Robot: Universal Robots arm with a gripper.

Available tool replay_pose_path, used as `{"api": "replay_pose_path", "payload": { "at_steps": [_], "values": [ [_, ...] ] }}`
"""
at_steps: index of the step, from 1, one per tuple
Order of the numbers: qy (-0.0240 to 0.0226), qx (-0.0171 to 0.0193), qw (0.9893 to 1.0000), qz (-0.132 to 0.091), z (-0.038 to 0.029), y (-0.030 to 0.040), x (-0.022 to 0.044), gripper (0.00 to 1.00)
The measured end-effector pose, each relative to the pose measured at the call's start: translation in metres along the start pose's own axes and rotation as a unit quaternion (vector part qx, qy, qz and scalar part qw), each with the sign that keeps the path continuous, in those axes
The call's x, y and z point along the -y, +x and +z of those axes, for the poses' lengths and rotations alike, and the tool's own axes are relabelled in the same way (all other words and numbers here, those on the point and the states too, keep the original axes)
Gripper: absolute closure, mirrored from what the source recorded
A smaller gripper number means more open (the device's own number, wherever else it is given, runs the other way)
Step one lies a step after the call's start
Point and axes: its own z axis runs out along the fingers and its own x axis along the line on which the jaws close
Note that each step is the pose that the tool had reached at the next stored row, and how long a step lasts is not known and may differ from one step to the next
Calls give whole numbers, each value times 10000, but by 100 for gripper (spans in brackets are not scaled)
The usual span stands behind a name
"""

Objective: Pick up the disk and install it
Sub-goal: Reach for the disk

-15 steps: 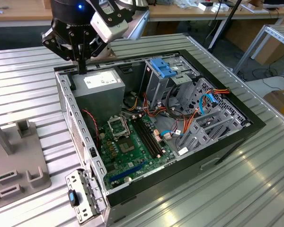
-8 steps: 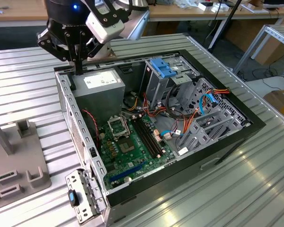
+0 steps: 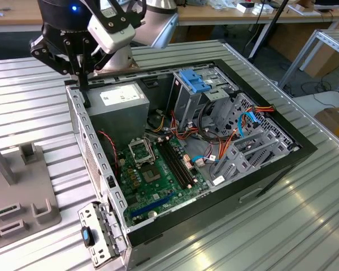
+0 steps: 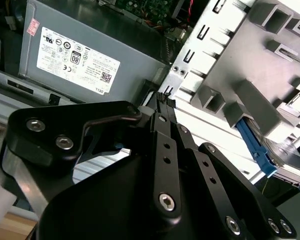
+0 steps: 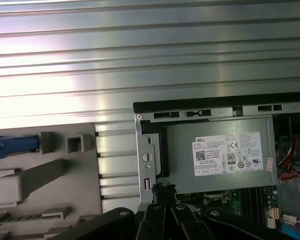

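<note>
The disk (image 5: 11, 145) lies outside the computer, seated in a grey moulded fixture (image 5: 52, 172) on the slatted metal table (image 5: 140, 50). In both wrist views it shows at the picture's edge, as a strip of bright blue rail with a little grey metal beside it (image 4: 256, 149). Nothing is touching it. The fixture's raised blocks and posts stand around it, and a bare run of table slats lies between the fixture and the wall of the open computer case (image 3: 82, 121). The gripper (image 3: 82, 84) hangs well apart from the disk, over the case's corner by the power supply (image 3: 116, 107). Its black fingers (image 4: 162, 107) are drawn together to a point with nothing between them (in the first wrist view the tips sit right over the case's perforated edge). Inside the case, the power supply sits closest to the gripper. Beyond it are the green motherboard (image 3: 152, 175) and, toward the exterior view's right, an upright grey bay (image 3: 189, 107) topped by a blue latch (image 3: 195, 83). Thin blue cables (image 3: 244, 121) and red and orange wiring crowd the metal cages next to the bay.
</note>
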Motion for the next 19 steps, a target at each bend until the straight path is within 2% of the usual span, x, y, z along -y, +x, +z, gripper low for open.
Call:
{"api": "replay_pose_path", "payload": {
  "at_steps": [2, 4, 6, 10, 19],
  "values": [
    [0, 0, 10000, 0, -2, 70, 5, 89],
    [0, 0, 10000, 0, -3, 102, 8, 89],
    [-1, 0, 10000, 0, -4, 181, 14, 89],
    [0, 0, 10000, -1, -7, 253, 19, 89],
    [0, 0, 10000, 0, -12, 474, 36, 89]
  ]
}}
